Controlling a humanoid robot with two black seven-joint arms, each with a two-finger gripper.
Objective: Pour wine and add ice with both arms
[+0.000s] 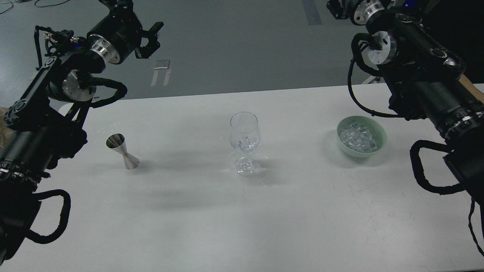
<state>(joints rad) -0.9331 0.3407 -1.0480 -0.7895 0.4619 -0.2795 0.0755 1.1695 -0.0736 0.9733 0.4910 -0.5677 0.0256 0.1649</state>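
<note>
- Both arms raised clear of the white table.
- Left jaws spread, empty, at twelve o'clock from the jigger.
- Right jaws out of view.
- Ice in the green bowl, three o'clock from the wine glass; nearer the right arm.

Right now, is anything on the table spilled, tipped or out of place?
Nothing stands out. The jigger, wine glass and green bowl of ice cubes all stand upright and apart on the table, with no puddle visible. The left pincer is raised clear, holding nothing.
</note>
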